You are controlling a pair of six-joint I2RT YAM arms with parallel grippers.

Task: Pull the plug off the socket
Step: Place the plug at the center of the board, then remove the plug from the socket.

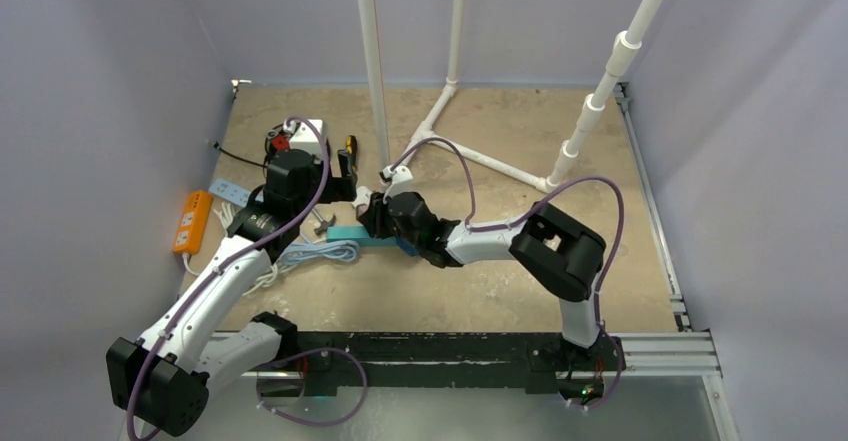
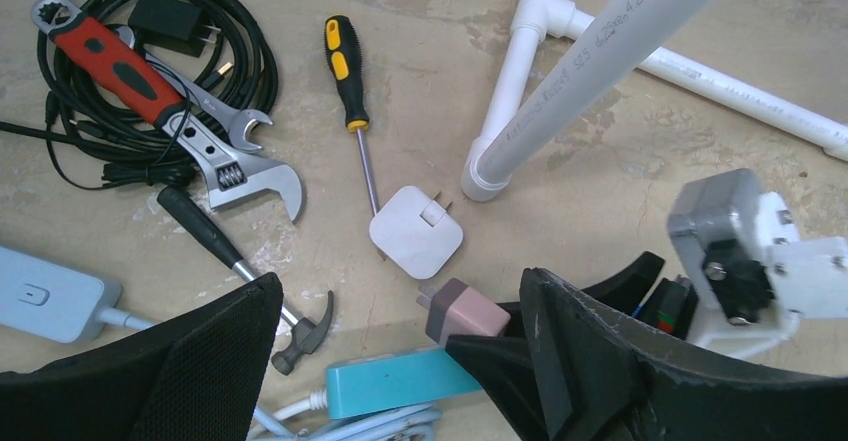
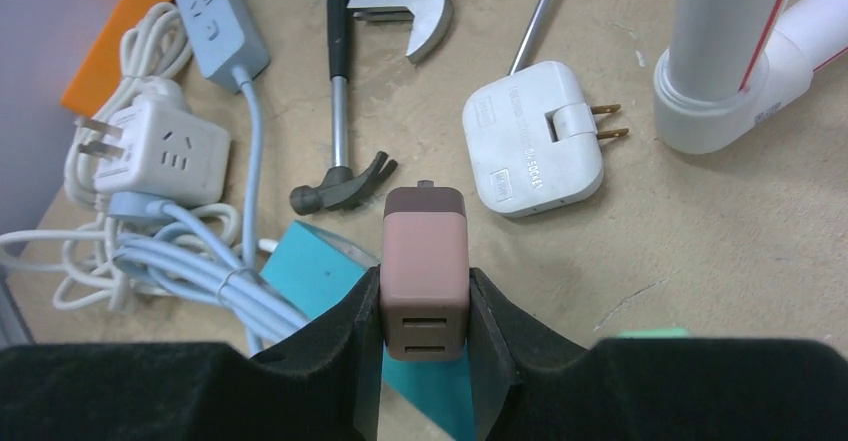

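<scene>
A pink plug (image 3: 424,261) with two USB slots is clamped between my right gripper's (image 3: 425,316) fingers. Its prongs are bare and point away from the wrist, clear of the teal socket strip (image 3: 310,266) that lies flat on the table just below it. The left wrist view shows the plug (image 2: 463,311) with its prongs free, above the teal strip (image 2: 400,381). My left gripper (image 2: 400,371) is open and empty, its fingers spread well above the table. From above, the two grippers (image 1: 368,213) look close together.
A white folding adapter (image 3: 535,151), a hammer (image 3: 340,111), a screwdriver (image 2: 348,71), an adjustable wrench (image 2: 240,151) and coiled black cable (image 2: 100,61) lie around. A white cube socket (image 3: 165,151), a grey-blue strip (image 3: 215,11) and an orange strip (image 1: 192,221) lie left. A PVC pipe frame (image 2: 600,61) stands close on the right.
</scene>
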